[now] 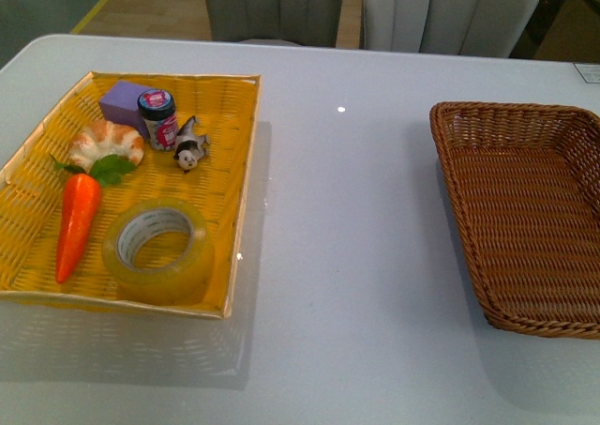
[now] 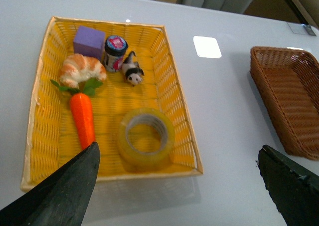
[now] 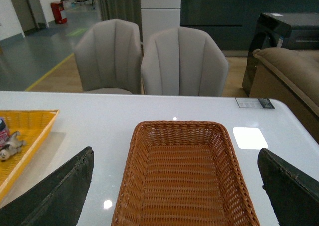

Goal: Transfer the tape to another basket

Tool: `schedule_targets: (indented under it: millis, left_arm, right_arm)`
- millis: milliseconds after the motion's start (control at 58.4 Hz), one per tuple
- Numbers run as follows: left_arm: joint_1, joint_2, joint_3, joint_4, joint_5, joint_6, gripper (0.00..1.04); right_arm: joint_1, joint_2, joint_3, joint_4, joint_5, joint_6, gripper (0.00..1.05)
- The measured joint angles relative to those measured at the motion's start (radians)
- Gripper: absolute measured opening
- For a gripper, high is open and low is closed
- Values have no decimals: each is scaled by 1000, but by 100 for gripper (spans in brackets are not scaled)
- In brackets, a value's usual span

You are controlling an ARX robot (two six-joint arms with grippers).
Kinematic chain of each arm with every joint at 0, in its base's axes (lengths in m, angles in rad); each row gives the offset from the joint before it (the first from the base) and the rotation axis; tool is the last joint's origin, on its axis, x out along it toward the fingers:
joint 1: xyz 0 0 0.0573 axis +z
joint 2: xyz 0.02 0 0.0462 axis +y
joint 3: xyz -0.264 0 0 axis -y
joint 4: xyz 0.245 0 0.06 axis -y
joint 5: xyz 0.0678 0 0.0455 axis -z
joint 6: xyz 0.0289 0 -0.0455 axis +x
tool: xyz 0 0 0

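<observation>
Left wrist view: seeing tape flat, hole up, just ahead of wide-open empty left gripper; right gripper gaping empty too.

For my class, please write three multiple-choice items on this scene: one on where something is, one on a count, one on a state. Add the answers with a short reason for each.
1. Where is the tape?
A. In the yellow tray, beside the carrot
B. In the brown basket
C. On the table, outside both

2. How many things lie in the yellow tray?
A. Four
B. Six
C. Nine

3. How is the left gripper?
A. Shut on the tape
B. Shut on the carrot
C. Open, holding nothing

Answers:
1 A: the roll sits at the tray's near edge, right of the carrot in the front view, and the brown basket shows no tape.
2 B: tape, carrot, croissant, purple block, jar and small toy animal.
3 C: its fingers stand wide apart with nothing gripped.
</observation>
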Motion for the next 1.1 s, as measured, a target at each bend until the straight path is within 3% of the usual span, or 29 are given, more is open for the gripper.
schedule_targets:
  millis: [137, 291, 1097]
  left_arm:
    - [-33, 361, 132, 81, -111, -31, 96]
    - [-80, 608, 233, 97, -173, -34, 96]
    - [-123, 1051, 467, 64, -269, -49, 96]
  right_arm:
    - [0, 0, 0, 0, 0, 0, 96]
    - [0, 0, 0, 0, 0, 0, 96]
    - [0, 0, 0, 0, 0, 0, 96]
